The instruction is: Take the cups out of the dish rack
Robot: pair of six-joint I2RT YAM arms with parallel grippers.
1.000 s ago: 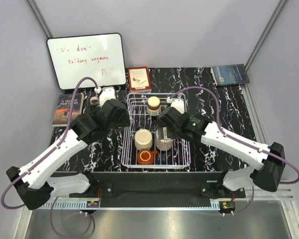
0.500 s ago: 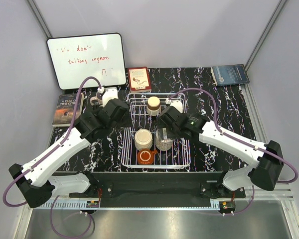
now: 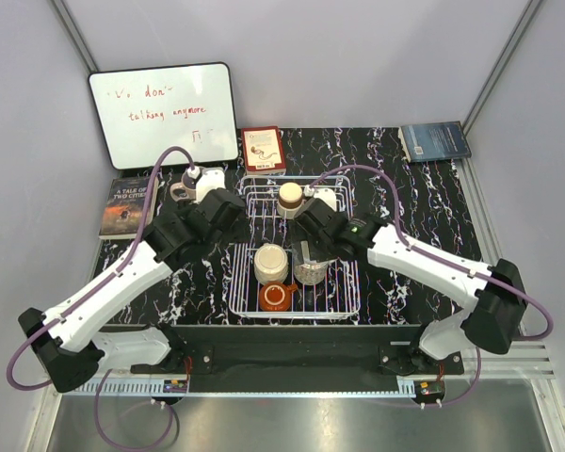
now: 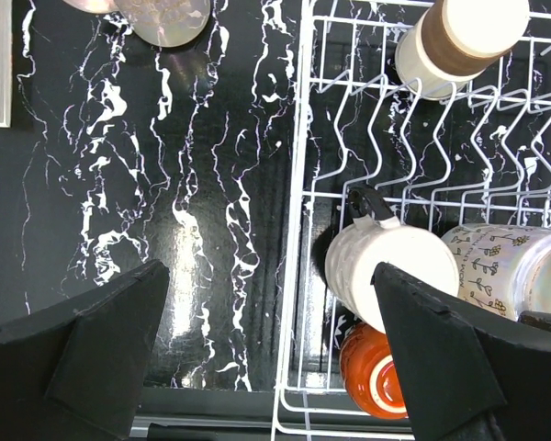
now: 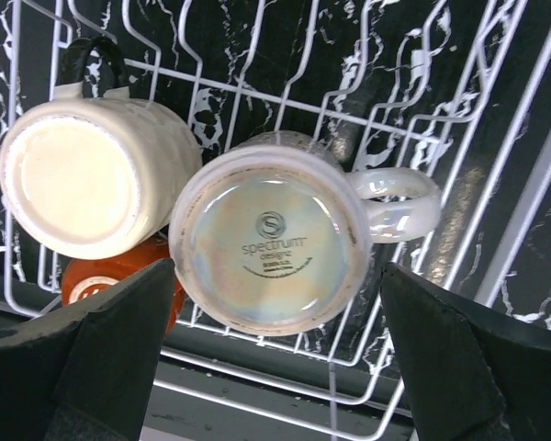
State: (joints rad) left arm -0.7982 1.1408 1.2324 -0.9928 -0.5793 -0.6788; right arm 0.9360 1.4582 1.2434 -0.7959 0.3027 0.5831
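Left arm (image 3: 113, 287) and right arm (image 3: 433, 268) reach forward from their bases and lean inward, with wrists turned down. Left gripper (image 4: 268, 276): jaws spread wide, nothing between the fingers (image 4: 101, 367). Right gripper (image 5: 277, 266): jaws equally wide apart, gripping nothing.

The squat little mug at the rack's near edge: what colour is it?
Orange-red mug, clearest in the left wrist view.

**Colours in the rack**

You see a white wire dish rack (image 3: 344, 294) on a black table (image 3: 443, 188) veined white. In it: a plain cream mug (image 3: 271, 263), a pale mug (image 4: 505, 266) with dark sprigs, an orange-red mug (image 3: 277, 298) near, a brown-banded cream mug (image 3: 290, 199) far.
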